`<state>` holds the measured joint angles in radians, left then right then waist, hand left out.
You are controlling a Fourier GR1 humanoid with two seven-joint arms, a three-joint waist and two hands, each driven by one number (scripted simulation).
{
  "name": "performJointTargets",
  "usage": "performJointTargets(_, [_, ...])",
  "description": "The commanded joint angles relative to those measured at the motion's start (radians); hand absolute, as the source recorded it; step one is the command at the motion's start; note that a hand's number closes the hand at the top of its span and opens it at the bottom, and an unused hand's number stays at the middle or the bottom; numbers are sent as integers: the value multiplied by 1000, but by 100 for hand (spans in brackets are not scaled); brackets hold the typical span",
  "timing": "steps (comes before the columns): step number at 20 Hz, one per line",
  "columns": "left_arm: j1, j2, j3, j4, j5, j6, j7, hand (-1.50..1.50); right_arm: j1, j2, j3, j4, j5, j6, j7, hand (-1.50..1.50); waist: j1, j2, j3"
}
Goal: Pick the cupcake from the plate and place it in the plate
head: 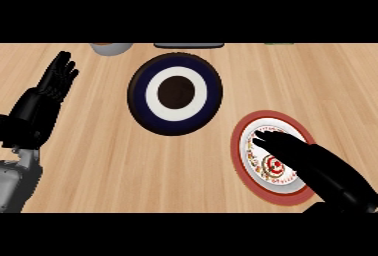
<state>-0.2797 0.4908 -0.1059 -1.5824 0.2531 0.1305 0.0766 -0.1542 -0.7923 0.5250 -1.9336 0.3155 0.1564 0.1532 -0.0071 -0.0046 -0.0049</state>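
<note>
Head view, right hand [310,160] over red-rimmed plate [244,131] — no cupcake visible

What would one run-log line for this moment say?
right robot hand: over red-rimmed plate, cupcake not visible | left robot hand: open, resting at left | dark blue plate: bare

place: kitchen | surface: light wood-grain counter [103,165] | tableware: dark blue and white ringed plate [175,93], red-rimmed patterned plate [247,131] | far edge: grey bowl [111,47] partly in view, flat dark item [189,45], too cropped to identify
</note>
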Motion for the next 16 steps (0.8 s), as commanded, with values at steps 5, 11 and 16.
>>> performJointTargets(5, [9, -41, -10, 18, -31, -11, -28, 0, -108, 22, 92, -44, 17, 273, 356, -150, 16, 5, 3])
performJointTargets(11, [-32, -54, 34, 45, -62, -45, -9, 0, -149, 139, 59, -12, 85, 373, 423, -150, 7, 5, 5])
performJointTargets(16, [-30, -46, 74, -5, -41, -62, 52, 0, -105, 148, 77, 34, 228, 365, 444, -150, 7, 4, 5])
